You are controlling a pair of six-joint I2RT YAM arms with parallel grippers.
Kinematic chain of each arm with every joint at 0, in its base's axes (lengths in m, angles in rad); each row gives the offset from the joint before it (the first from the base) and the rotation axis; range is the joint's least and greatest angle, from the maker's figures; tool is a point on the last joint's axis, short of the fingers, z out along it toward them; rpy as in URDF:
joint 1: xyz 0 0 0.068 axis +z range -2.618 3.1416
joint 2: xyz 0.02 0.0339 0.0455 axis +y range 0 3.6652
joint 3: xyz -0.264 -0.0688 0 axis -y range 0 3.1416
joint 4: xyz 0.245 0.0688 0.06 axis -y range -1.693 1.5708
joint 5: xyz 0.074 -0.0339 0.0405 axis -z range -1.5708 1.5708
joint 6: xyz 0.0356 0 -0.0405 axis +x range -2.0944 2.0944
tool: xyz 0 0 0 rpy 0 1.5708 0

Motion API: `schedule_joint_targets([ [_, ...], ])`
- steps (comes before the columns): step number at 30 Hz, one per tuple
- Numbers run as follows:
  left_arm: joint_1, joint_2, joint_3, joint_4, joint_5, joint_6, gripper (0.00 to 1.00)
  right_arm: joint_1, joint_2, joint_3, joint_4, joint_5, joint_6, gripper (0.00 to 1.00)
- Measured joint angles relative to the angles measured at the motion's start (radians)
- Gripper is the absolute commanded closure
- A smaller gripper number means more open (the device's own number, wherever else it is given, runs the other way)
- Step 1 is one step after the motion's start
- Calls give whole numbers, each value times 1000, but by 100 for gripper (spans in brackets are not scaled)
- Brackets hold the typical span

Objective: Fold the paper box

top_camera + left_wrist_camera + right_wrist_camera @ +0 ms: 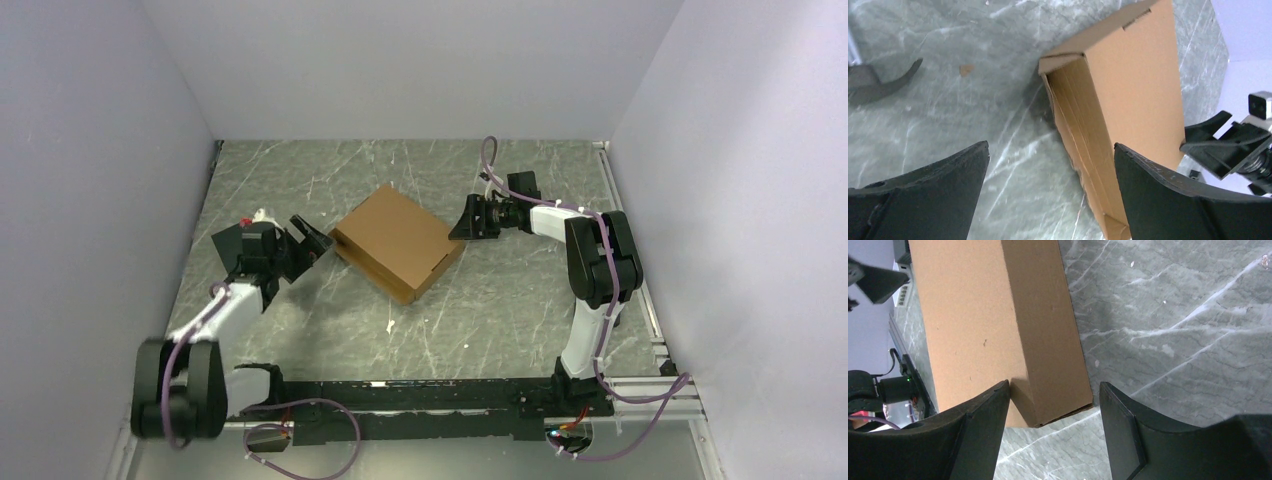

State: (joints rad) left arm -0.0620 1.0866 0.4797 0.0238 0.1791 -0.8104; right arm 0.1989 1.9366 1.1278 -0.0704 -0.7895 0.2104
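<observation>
While the paper box (397, 240) lies as a shallow closed shape near the middle of the table (520, 320), turned so that one corner points toward the arm bases, we see an arm on either side of it. Its top panel is flat and plain brown, and it rests flat on the grey marbled surface.

On the left we find the left gripper (312, 243) just beside the box's left corner, apart from it. In the left wrist view its fingers (933, 185) stand spread wide, with nothing between them but bare tabletop and the near end of the box beyond; the claw is released and empty. From this view we look along the box's narrow side wall, where layered cardboard edges show under the top panel.

On the right, the right gripper (468, 220) sits close to the box's right corner. In the right wrist view its jaws stand apart, and that corner of the box shows in the gap between them. One finger (983, 425) overlaps the top panel in the picture, but we cannot tell whether it touches. We read this claw as released too, clamped on nothing.

A small white scrap (390, 325) lies on the table near the box's nearest corner, apart from it.
</observation>
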Motion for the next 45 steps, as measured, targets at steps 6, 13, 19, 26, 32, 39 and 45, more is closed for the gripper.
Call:
schedule_joint_targets([
  [6,82,318,48,234,183,-47,0,0,0,1,-1,0,-1,32],
  [13,85,526,154,360,263,-64,6,2,1,2,-3,-1,-1,32],
  [19,85,624,248,371,272,-64,29,5,1,3,-6,-1,-1,32],
  [26,85,658,281,377,307,-68,56,6,5,6,-9,-2,-1,32],
  [32,82,653,294,372,322,-76,67,6,8,11,-12,-4,-2,32],
  [39,80,628,307,294,299,-74,66,8,8,18,-26,0,-16,30],
  [45,76,587,292,245,290,-45,69,14,0,37,-65,25,-84,22],
])
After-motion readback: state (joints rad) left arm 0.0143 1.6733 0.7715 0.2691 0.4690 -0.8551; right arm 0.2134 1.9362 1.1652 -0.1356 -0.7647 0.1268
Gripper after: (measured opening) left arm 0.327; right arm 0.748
